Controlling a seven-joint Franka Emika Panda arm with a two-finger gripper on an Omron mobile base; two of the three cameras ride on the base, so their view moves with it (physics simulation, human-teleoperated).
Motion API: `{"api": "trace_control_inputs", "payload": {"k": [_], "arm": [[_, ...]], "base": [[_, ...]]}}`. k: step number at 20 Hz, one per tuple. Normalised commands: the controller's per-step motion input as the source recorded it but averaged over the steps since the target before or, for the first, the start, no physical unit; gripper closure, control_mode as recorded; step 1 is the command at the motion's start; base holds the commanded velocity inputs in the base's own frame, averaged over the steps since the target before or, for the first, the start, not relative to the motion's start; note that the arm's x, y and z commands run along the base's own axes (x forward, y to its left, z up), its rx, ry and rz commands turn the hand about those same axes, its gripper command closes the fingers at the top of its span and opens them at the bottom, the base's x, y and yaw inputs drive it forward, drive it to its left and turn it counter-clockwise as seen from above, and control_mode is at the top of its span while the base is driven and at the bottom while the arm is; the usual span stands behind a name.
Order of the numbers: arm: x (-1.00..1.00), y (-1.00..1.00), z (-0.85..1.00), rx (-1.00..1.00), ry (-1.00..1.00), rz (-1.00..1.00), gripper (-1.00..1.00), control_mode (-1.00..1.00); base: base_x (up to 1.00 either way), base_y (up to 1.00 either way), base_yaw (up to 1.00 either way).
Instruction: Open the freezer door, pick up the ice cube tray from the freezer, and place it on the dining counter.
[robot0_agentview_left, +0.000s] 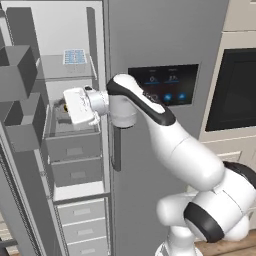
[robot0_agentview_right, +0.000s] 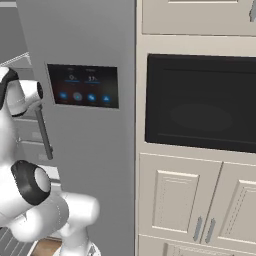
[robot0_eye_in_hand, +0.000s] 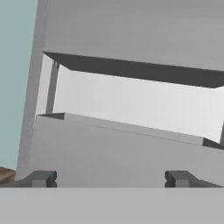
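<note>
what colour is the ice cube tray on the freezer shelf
Pale blue-white, with a grid of small cells; the ice cube tray shows best in the left base view.

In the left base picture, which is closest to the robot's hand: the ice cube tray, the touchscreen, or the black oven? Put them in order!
From the gripper, in front of the open freezer:
1. Ice cube tray, just above on the shelf.
2. Touchscreen, to the right on the closed door.
3. Oven, far right.

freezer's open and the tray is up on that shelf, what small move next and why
Probably raise the gripper toward the ice cube tray. The tray lies on a shelf in the freezer, above the hand, which sits lower, by the drawers. The fingers are spread with nothing between them, ready to grasp.
</note>
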Motion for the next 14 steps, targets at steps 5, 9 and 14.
{"api": "trace_control_inputs", "payload": {"k": [5,9,14], "arm": [[-0.17,-0.54,0.08,0.00,0.00,-0.12,-1.00,-1.00],[-0.12,-0.49,0.05,-0.01,0.00,-0.24,-1.00,-1.00],[-0.19,-0.47,0.02,0.00,0.03,-0.34,-1.00,-1.00]], "base": [[0.00,0.00,0.00],[0.00,0.00,0.00],[0.00,0.00,0.00]]}}
